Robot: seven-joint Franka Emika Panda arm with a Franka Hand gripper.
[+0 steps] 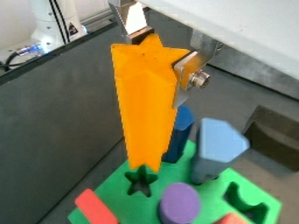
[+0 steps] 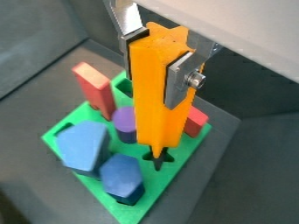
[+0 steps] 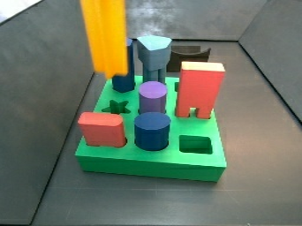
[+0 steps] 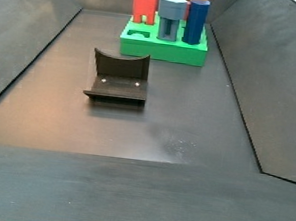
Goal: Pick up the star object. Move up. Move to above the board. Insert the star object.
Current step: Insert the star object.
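The star object, a tall orange ridged prism, hangs upright between my gripper's silver fingers, which are shut on its upper end; it shows the same in the other wrist view, with the gripper clamped on it. Its lower end hovers over the green board, in line with the star-shaped hole in both wrist views. In a side view the star object sits above the board's left side, roughly over the star hole. The gripper itself is out of both side views.
On the board stand a dark blue hexagonal column, a purple cylinder, a red arch block, a red block and a grey-blue pentagon piece. A square hole is open. The fixture stands mid-floor.
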